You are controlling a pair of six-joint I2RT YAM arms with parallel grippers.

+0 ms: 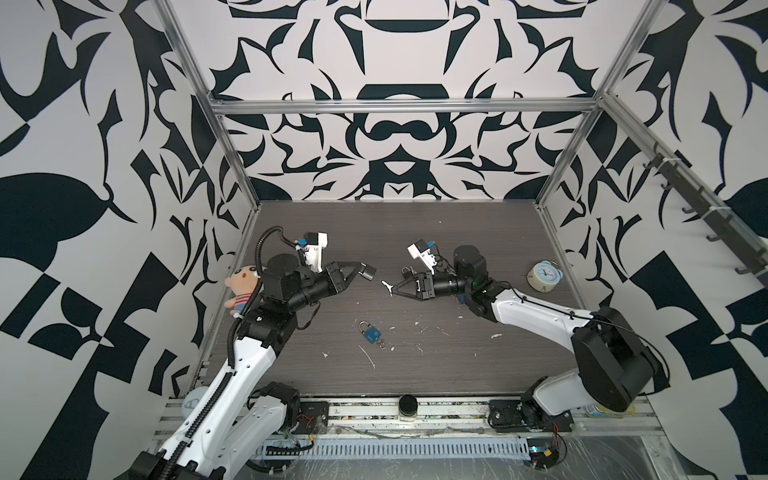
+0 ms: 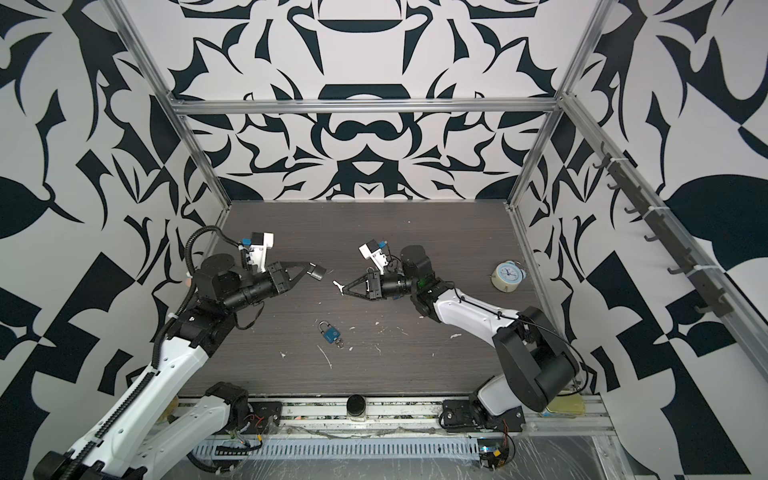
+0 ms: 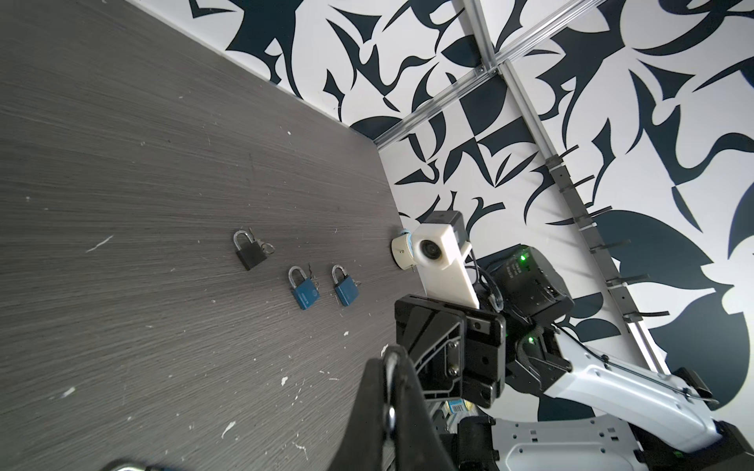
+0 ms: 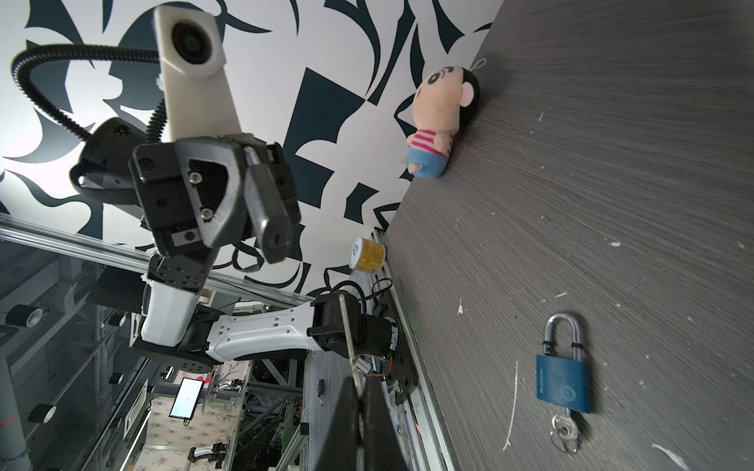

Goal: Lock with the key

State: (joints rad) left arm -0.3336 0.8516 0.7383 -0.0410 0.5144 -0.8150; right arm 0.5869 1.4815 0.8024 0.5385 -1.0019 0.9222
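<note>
Since the padlock (image 1: 368, 273) and key (image 1: 387, 286) look small, stiff and slippery metal, the left gripper (image 1: 360, 269) clamps the padlock above the table (image 1: 415, 232), keyhole outward, while the right gripper (image 1: 395, 290) pinches the key's head, just opposite.

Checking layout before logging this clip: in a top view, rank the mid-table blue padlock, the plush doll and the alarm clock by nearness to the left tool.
1. blue padlock, mid-table, just toward the front from the left tool.
2. plush doll, at the left edge.
3. alarm clock, at the far right edge.
</note>
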